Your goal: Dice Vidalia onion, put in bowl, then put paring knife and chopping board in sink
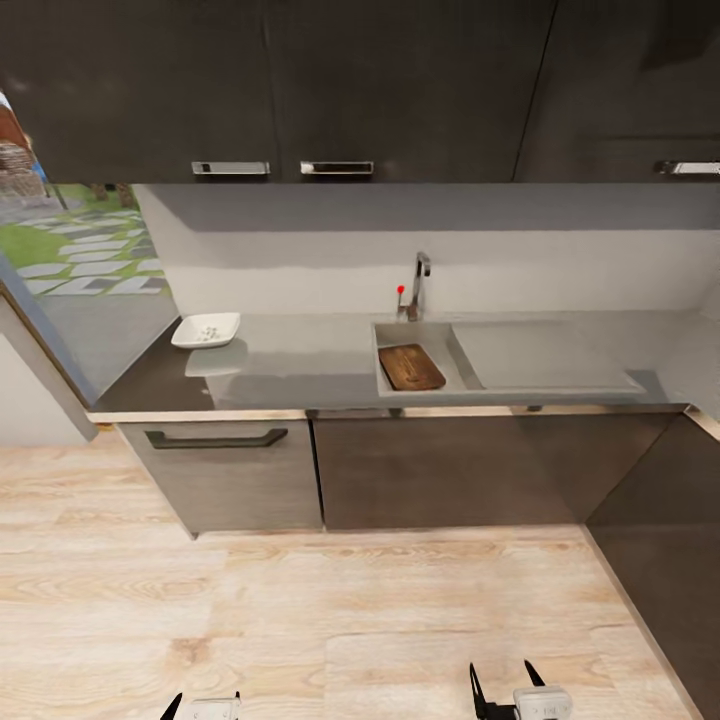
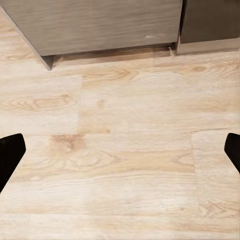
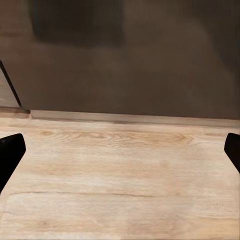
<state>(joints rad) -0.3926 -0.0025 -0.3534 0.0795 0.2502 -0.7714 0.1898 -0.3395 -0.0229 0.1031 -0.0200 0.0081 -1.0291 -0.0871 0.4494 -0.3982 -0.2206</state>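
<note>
In the head view the dark brown chopping board (image 1: 411,367) lies inside the grey sink (image 1: 462,359), under the steel tap (image 1: 419,282). The white bowl (image 1: 206,330) stands on the grey countertop (image 1: 290,360) at the left and holds small white diced onion pieces. I cannot make out the paring knife. Far from the counter, low over the wooden floor, my left gripper (image 1: 205,704) and right gripper (image 1: 508,686) both stand open and empty. Each wrist view has dark fingertips (image 2: 10,155) (image 3: 10,152) wide apart at the picture edges.
Dark cabinet fronts (image 1: 400,470) run below the counter, with a handled drawer (image 1: 215,438) at the left. Upper cabinets (image 1: 300,90) hang above. A second cabinet run (image 1: 660,560) comes forward on the right. Light wooden floor (image 1: 300,620) lies between me and the counter.
</note>
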